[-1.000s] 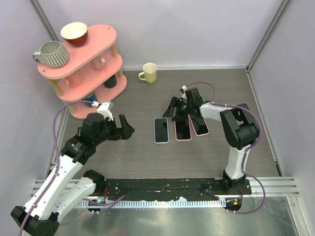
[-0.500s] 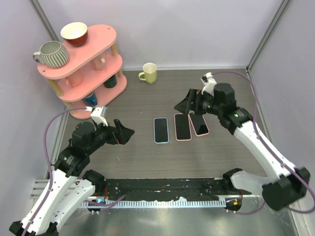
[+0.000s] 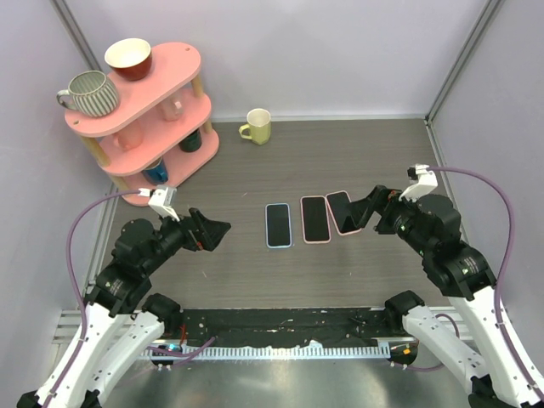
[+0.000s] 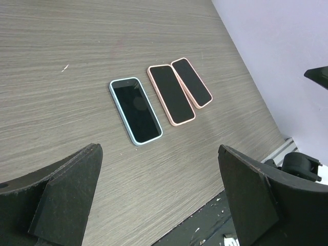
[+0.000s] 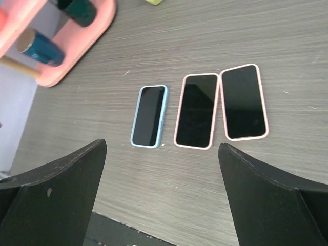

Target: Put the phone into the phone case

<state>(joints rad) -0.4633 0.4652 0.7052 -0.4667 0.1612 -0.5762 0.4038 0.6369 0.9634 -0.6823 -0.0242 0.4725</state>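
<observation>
Pulling the right pincer [image 3: 364, 212] back, spread wide and empty like the left pincer [image 3: 214, 231], from the pink-cased phone [image 3: 315, 219] and its pink twin [image 3: 339, 211] just right of the blue-cased phone [image 3: 278, 224], probably marking the casing finished.

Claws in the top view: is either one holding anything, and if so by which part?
Nothing is held. The left claw and right claw both stand open, clear of the blue-cased phone and the two pink-cased phones lying flat.

The desk [image 3: 365, 161] is matt grey-brown wood grain, the blue-cased phone [image 3: 278, 224] and two pink-cased phones [image 3: 315, 218] show glossy black glass within smooth matt rims, and the left hand [image 4: 159, 159] has rough matt black plastic fingers [image 4: 56, 205].
</observation>
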